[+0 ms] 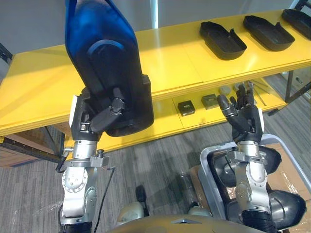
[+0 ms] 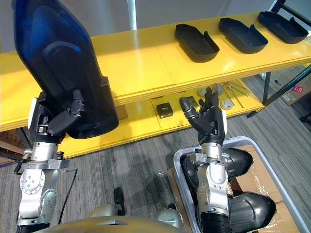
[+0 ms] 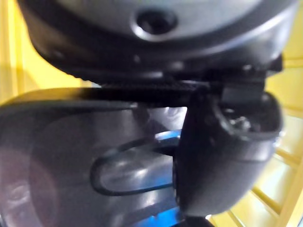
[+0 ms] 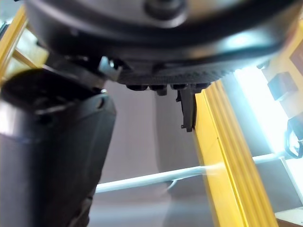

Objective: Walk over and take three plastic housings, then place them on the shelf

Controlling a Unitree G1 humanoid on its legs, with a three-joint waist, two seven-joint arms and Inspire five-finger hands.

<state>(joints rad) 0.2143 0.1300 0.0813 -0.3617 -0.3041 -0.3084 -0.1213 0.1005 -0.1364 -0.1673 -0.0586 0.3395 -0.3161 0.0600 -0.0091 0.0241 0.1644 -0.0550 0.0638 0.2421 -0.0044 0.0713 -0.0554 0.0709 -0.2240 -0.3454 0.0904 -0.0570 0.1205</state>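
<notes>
Blk housing (image 1: pixel 109 73) upright, 3 housings (image 1: pixel 268 32) flat atop shelf (image 1: pixel 170 63)

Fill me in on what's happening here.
The robot's left hand grips a big dark plastic housing, held upright in front of the yellow shelf. Three other housings lie in a row on the shelf's top board, off to the right. The right hand is open and empty, raised near the lower board. Below it, a grey bin holds more dark housings.
</notes>
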